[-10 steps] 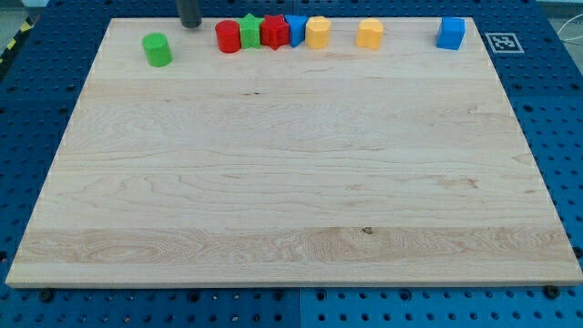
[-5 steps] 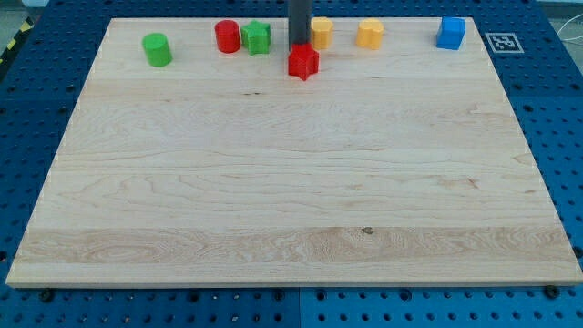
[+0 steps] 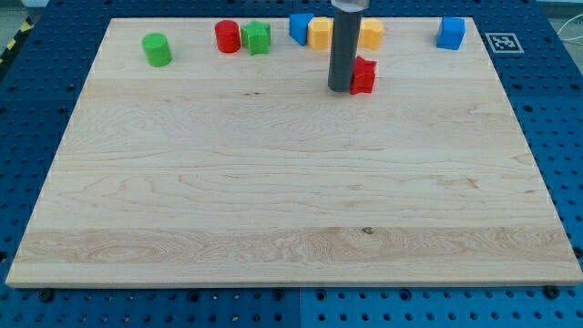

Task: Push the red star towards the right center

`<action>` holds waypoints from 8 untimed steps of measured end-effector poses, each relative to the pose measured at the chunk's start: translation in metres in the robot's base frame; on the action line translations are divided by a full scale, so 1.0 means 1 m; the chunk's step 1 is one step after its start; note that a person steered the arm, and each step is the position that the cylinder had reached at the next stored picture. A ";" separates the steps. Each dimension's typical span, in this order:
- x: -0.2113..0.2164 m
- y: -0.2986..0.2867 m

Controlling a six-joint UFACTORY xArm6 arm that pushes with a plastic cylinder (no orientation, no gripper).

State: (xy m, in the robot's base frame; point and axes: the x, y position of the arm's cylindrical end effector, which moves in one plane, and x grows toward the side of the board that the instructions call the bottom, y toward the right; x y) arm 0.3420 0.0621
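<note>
My tip (image 3: 340, 89), a bare rod with no jaws, is touching the left side of the red star (image 3: 363, 76) near the board's top edge, which is looking light, rigid and likely to spin unless pushed centrally.

Red star (image 3: 363, 76); dark grey rod. Green cylinder (image 3: 158, 49), red cylinder (image 3: 228, 36), green star (image 3: 258, 37). Two blue blocks (image 3: 299, 27) (image 3: 450, 33); two yellow blocks (image 3: 320, 33) (image 3: 371, 34), the second partly hidden. Pale wood-grain board (image 3: 291, 182); blue perforated table (image 3: 36, 100).
</note>
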 end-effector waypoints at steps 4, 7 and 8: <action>-0.008 0.109; 0.021 0.098; 0.044 0.105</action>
